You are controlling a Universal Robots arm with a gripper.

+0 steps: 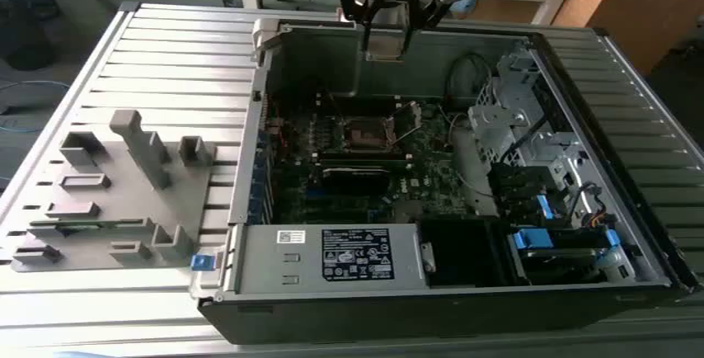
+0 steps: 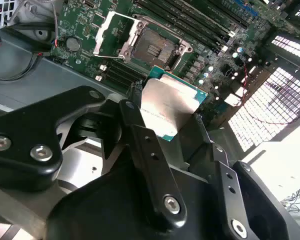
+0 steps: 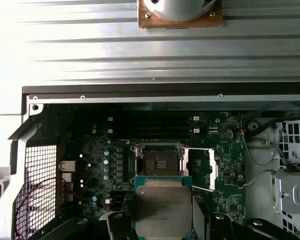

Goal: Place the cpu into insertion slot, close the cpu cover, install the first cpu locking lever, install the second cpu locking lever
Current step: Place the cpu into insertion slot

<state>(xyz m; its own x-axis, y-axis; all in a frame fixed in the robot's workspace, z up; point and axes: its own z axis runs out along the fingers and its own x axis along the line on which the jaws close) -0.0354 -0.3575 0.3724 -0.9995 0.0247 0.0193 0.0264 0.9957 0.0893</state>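
ABOVE THE BOARD: The gripper (image 1: 387, 43) hangs over the open computer case (image 1: 259, 127), clamped on the cpu (image 2: 170, 107) by two opposite edges. Below the claw, the insertion slot (image 3: 159, 161) sits bare, with the cpu cover (image 3: 212, 170) swung open just beside it. On this showing no step is complete: seating the chip, closing the cover and both lever steps all remain.

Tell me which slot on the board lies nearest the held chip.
The square socket, just beyond the chip; the long narrow memory slots sit farther off.
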